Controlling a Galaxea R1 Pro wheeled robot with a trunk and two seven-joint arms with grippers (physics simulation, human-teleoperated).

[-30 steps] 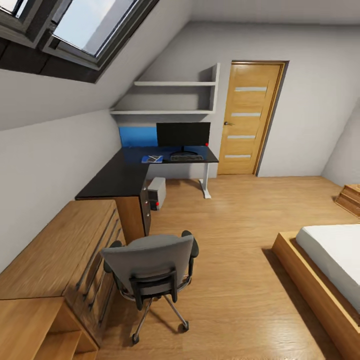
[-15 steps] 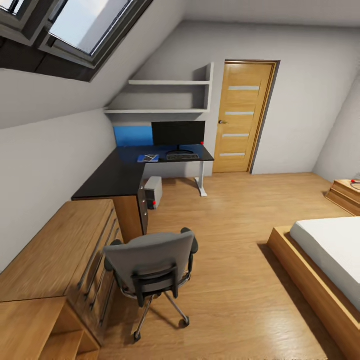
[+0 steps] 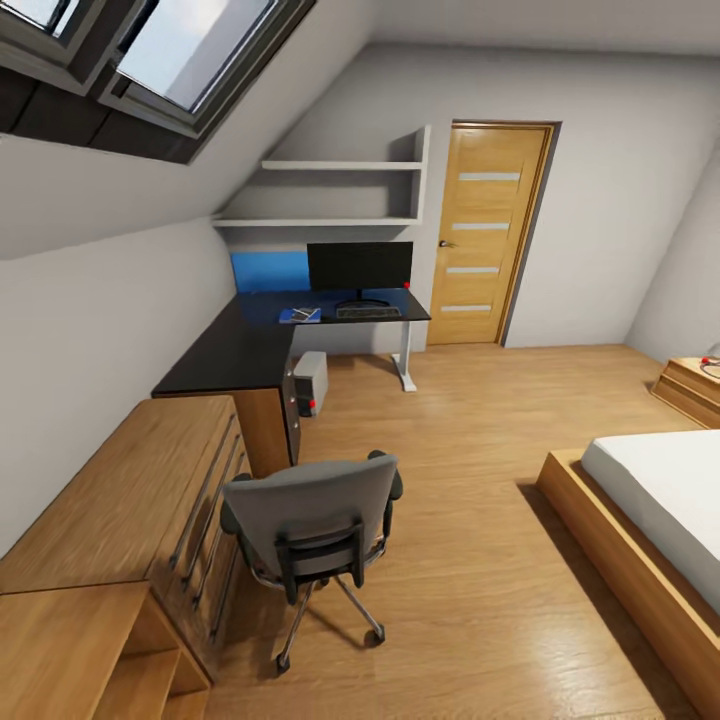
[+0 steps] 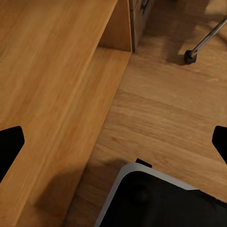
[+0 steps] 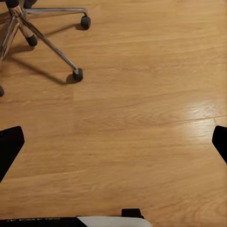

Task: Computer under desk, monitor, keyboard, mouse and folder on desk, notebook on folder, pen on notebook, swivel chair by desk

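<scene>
Desk (image 3: 250, 345) looks arranged; the chair (image 3: 312, 520) stands apart from it. My 2 pincers hang released, empty.

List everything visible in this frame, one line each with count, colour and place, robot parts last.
desk: 1, glossy black top, white leg, blue back panel, far corner under the shelves
monitor: 1, black, upright on the desk
keyboard: 1, dark, on the desk in front of the monitor
folder: 1, blue, on the desk beside the keyboard, something dark on top
computer: 1, light grey, on the floor under the desk
swivel chair: 1, grey, on the floor apart from the desk
drawer unit: 1, light wood, along the left wall
door: 1, light wood, closed, far wall
bed: 1, white mattress, wood frame, right side
left fingers: black, open, over the wood unit
right fingers: black, open, over the floor
</scene>
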